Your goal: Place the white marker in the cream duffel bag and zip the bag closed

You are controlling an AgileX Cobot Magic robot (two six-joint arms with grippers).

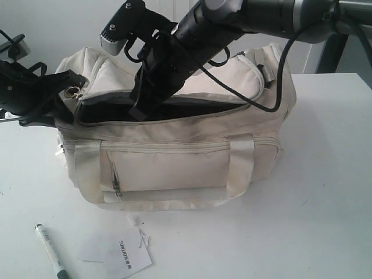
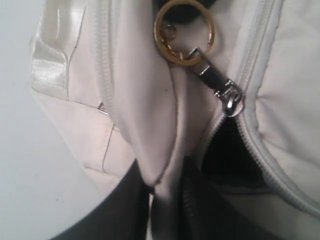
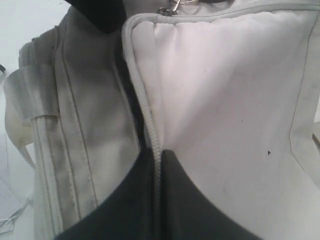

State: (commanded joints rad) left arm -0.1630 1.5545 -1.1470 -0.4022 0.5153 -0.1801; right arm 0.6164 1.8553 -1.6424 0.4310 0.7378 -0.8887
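The cream duffel bag [image 1: 174, 168] stands in the middle of the table, its curved top opening gaping onto dark lining [image 1: 174, 111]. The white marker [image 1: 49, 256] lies on the table in front of the bag's left end, black cap away from the bag, with neither gripper near it. My left gripper [image 2: 160, 187] is shut on a fold of fabric at the bag's left end, just below the gold ring [image 2: 184, 32] and the silver zipper pull [image 2: 232, 100]. My right gripper [image 3: 157, 157] reaches across from the right and is shut on the top flap's zipper edge [image 3: 150, 125].
A white paper tag [image 1: 131, 261] with printed text lies on the table before the bag, right of the marker. The right arm [image 1: 244, 17] crosses above the bag. A grey wall stands behind, with the white tabletop [image 1: 325, 203] to the right.
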